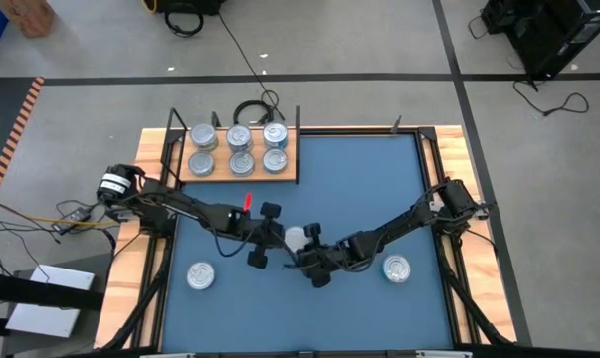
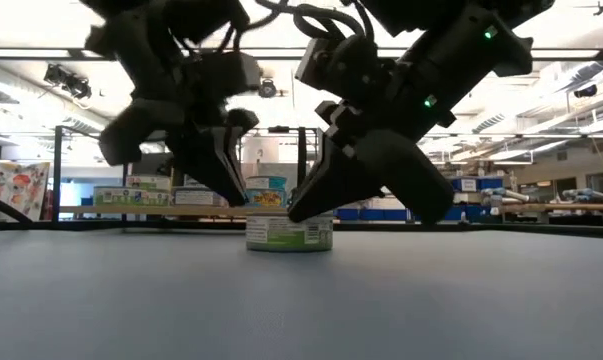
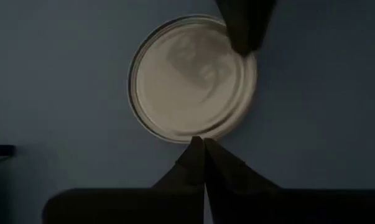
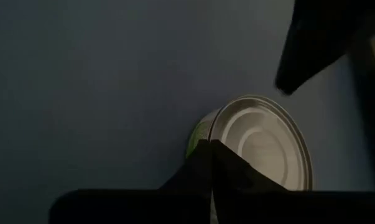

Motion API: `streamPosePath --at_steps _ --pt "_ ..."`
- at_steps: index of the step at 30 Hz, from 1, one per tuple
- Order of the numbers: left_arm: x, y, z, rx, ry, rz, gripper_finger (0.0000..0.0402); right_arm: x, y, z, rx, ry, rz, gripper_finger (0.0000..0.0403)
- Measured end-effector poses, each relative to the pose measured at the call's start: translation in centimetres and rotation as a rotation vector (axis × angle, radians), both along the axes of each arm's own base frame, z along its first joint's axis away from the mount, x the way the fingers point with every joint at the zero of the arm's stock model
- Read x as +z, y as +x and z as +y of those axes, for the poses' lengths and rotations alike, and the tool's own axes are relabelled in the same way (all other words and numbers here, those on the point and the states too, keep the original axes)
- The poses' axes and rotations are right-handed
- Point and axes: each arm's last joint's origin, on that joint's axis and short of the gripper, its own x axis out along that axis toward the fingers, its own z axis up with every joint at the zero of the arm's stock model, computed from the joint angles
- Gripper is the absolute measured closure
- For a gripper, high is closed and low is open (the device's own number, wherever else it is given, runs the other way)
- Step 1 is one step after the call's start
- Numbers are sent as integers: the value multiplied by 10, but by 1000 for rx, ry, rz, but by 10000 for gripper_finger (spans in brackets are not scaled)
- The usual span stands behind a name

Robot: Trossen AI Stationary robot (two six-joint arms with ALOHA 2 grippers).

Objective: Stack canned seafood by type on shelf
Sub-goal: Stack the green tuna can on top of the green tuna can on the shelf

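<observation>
Round silver tin with green label (image 2: 289,231) at frame centre on blue mat (image 1: 359,189), flanked by both claws. Left gripper (image 3: 204,152) pressed together, tips touching the tin's rim. Right gripper (image 4: 211,155) likewise pressed together against the opposite rim. Six more tins (image 1: 239,148) on light-brown wooden shelf (image 1: 237,174), upper left.

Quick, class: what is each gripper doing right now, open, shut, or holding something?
Left gripper: shut, fingertips together at the rim of the middle tin, holding nothing.
Right gripper: shut, fingertips together at the same tin's rim, holding nothing.
</observation>
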Motion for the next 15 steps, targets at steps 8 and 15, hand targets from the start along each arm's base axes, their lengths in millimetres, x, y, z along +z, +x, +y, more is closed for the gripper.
streamPosePath --at_steps 8,15 --pt "22 -1 -25 -71 101 18 333 6 3 -7 -83 156 -41 400" --pt "22 -7 -47 -99 94 3 261 16 5 -8 -139 262 -100 402"
